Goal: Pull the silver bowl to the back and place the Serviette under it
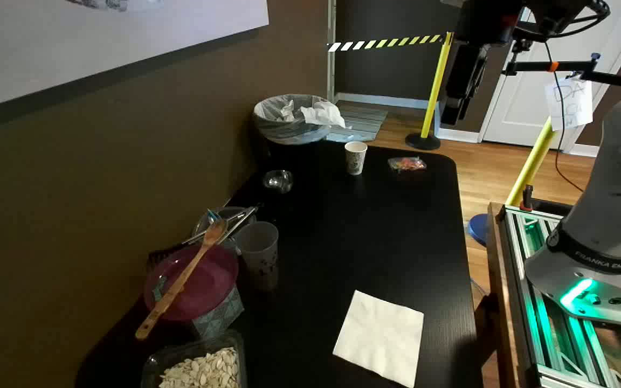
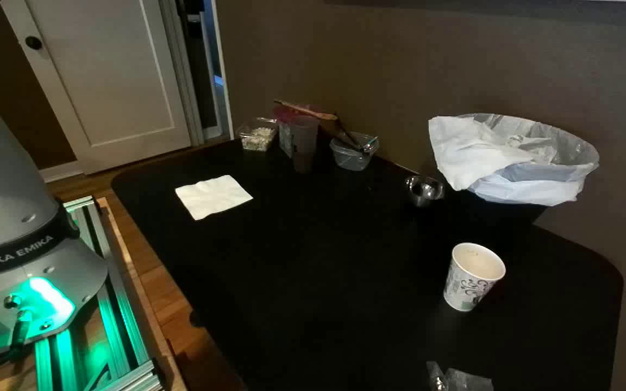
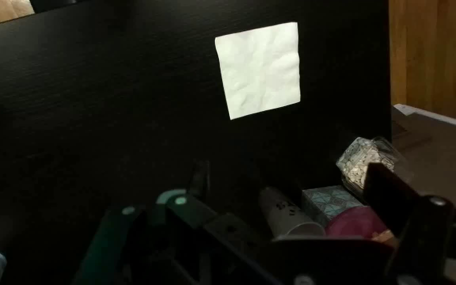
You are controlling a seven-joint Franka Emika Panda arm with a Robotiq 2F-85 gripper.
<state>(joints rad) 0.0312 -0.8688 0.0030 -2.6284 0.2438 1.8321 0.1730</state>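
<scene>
Near silver bowl (image 2: 425, 191), paper cup (image 2: 473, 279), lined bin (image 2: 533, 187)

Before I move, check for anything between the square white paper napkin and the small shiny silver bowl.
Nothing visible stands straight between the white napkin and the silver bowl. The tall translucent plastic cup stands beside that path, toward the brown wall.

Serviette (image 2: 214, 196) on table (image 2: 318, 260), well apart from bowl (image 2: 424, 191) near bin (image 2: 541, 187)
</scene>
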